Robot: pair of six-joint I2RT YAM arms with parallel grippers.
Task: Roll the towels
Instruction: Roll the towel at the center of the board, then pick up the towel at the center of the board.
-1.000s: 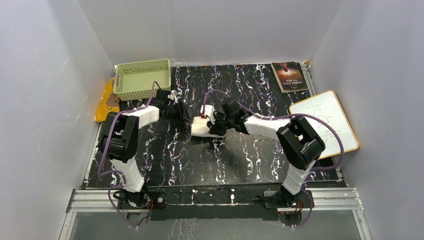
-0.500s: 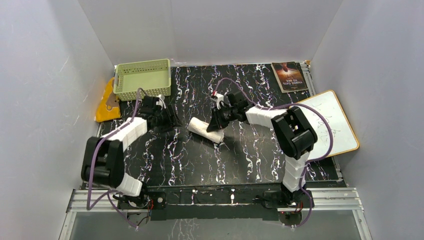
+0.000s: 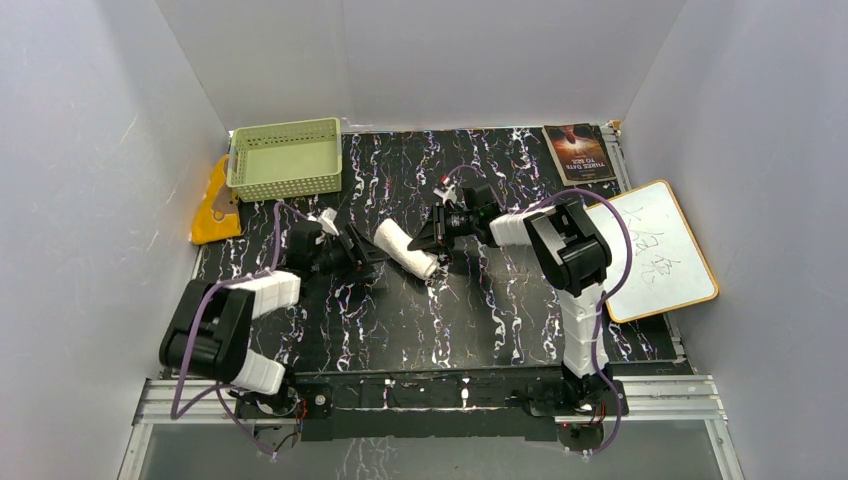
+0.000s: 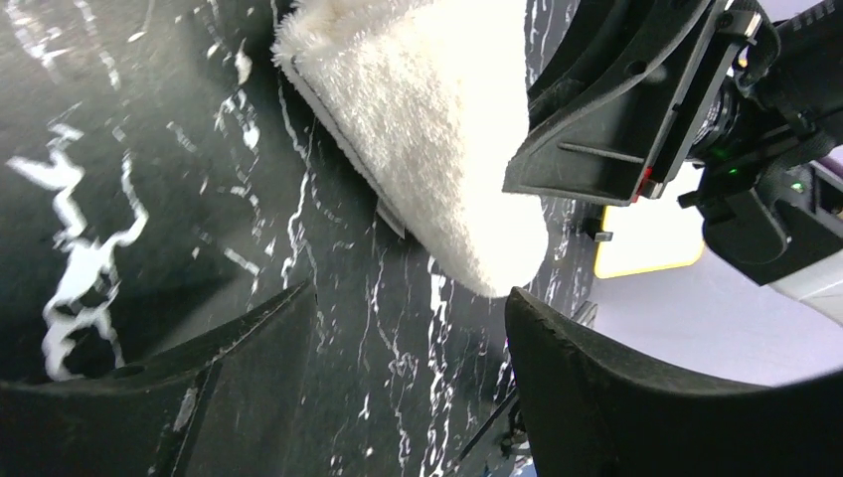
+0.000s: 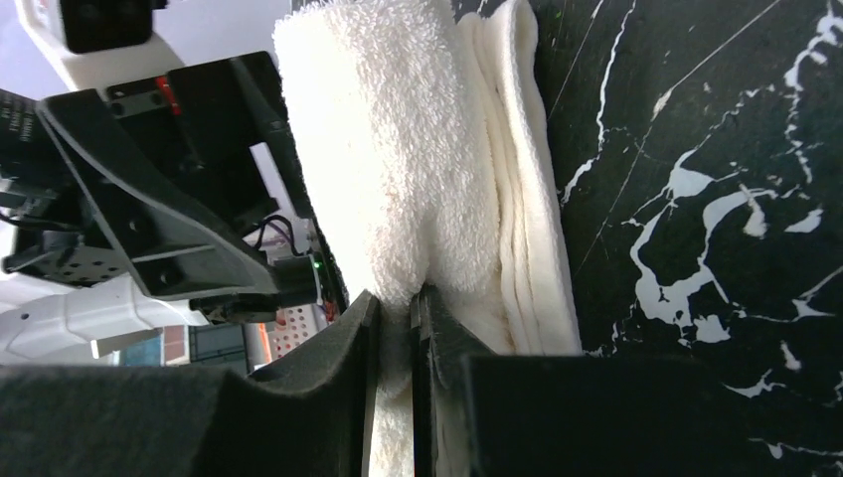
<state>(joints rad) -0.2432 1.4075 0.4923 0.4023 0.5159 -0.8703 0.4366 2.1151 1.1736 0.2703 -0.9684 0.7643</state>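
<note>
Right gripper tight on cream towel edge (left gripper wide, beside)

Lit evenly and softly from above; only faint shadows on desk. Sharp overhead; blurred on near jaws at wrists; towel almost overexposed.

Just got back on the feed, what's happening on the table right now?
The cream-white towel lies rolled up mid-table. The right gripper is shut on a fold of it. The left gripper is open and holds nothing, with the roll's end just ahead of its fingers. The orange bag lies at the table's left edge beside the green basket.
</note>
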